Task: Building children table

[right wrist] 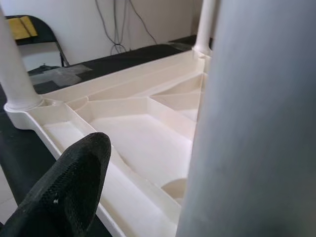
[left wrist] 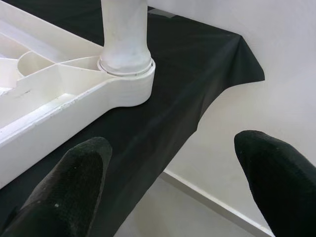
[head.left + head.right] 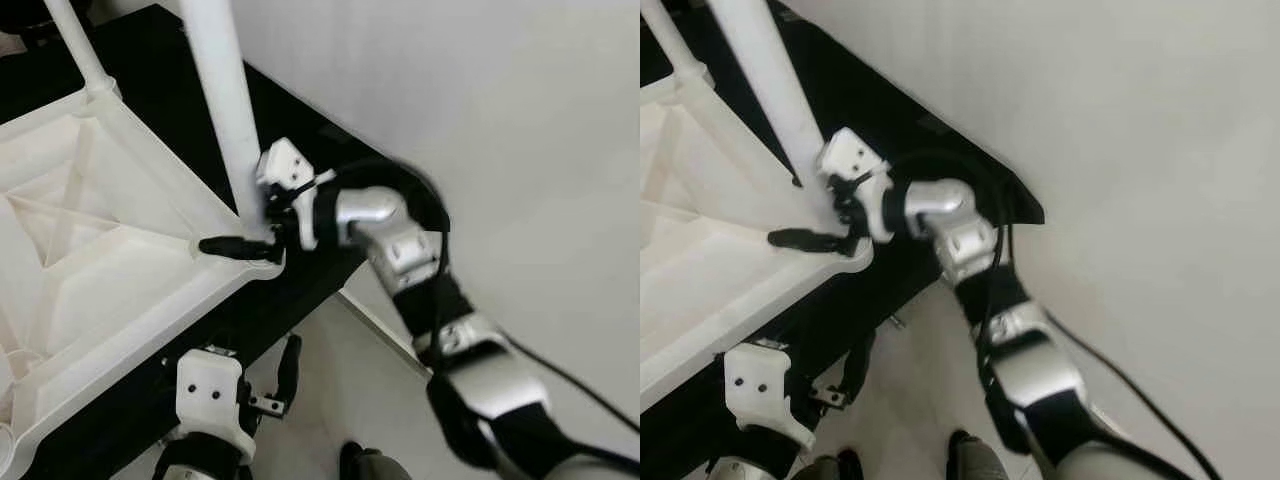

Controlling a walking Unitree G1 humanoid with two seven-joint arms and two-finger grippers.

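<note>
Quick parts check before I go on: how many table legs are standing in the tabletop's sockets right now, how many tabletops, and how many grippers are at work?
Table legs standing in the tabletop: 4, the near corner leg, a second leg, a third leg and a fourth leg
Upside-down white tabletop: 1
Grippers: 2, the right gripper at the near leg's base, the left gripper open below the table edge
Total: 7

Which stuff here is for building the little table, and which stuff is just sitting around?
For the job:
upside-down white tabletop
white leg at its near corner
right gripper at that leg's base
left gripper, open below the edge

Just around:
black cloth
folding chair
wall cables
</note>
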